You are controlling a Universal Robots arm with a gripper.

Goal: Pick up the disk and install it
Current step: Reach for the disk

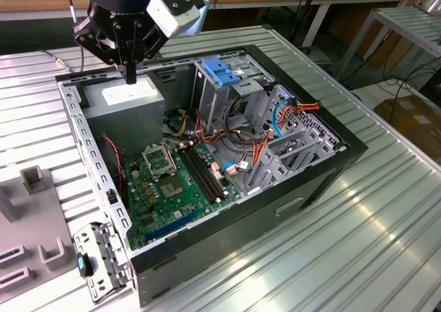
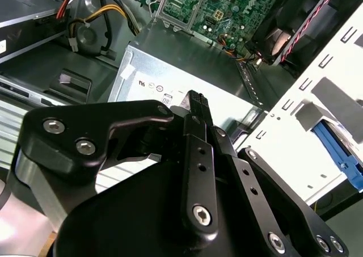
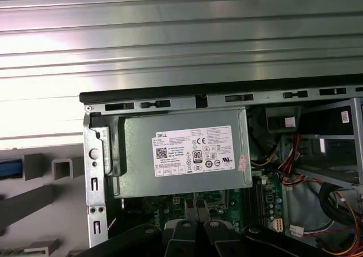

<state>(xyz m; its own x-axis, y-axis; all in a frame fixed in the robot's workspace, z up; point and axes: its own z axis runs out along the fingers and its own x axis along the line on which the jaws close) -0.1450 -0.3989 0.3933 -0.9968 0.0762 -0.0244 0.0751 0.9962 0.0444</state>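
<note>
- We see the black claw (image 1: 129,76) closed on nothing, poised just above the grey metal power-supply box with a white sticker (image 3: 181,155) inside the open black computer case (image 1: 303,188).
- For a clean pick, we judge it must open, clear the case wall and square up to the disk's long edges.
- The silver-grey disk with blue rails (image 3: 10,169) seems to lie outside the case, among grey plastic holders (image 3: 62,166); we make out little beyond its blue edge.

Bright overhead light glares off the ribbed metal table (image 3: 170,36) beyond the gripper (image 3: 195,209); the computer case (image 1: 96,126) interior below lies shaded.
</note>
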